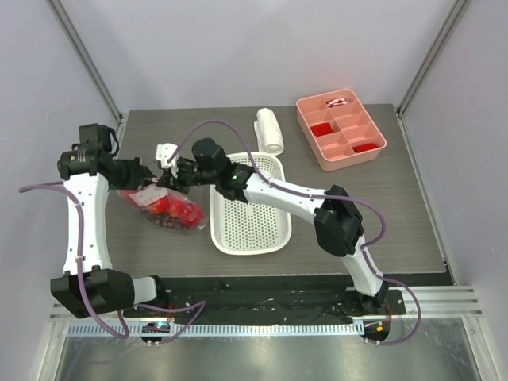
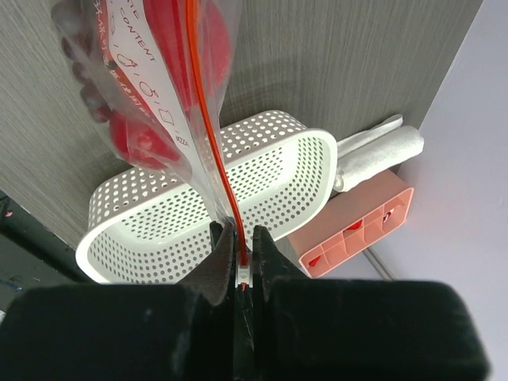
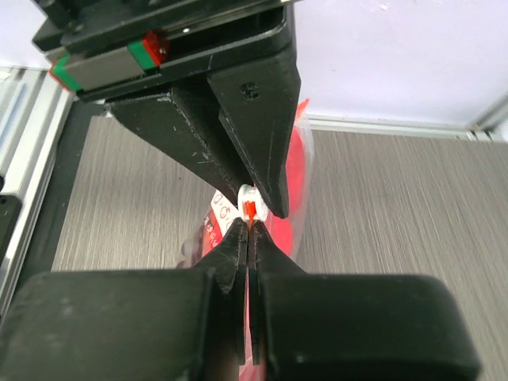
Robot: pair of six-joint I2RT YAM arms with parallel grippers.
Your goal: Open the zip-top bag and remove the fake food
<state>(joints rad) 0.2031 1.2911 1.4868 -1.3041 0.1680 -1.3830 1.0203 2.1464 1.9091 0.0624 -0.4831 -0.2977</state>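
Note:
The zip-top bag (image 1: 163,208) hangs between both grippers to the left of the white basket, its lower part near the table. The fake food (image 1: 179,211), several red fruits and a dark grape bunch, lies inside it. My left gripper (image 1: 152,179) is shut on the white slider (image 2: 244,268) of the orange-red zip strip (image 2: 208,119); the bag (image 2: 119,71) and a red fruit (image 2: 143,143) show beyond it. My right gripper (image 1: 171,176) faces it tip to tip. In the right wrist view it (image 3: 248,225) is shut on the bag's top edge just below the slider (image 3: 250,198).
The white perforated basket (image 1: 248,248) sits right of the bag, under the right arm. A rolled white cloth (image 1: 269,129) lies behind it. A pink divided tray (image 1: 382,140) with flat red pieces stands at the back right. Walls close off both sides.

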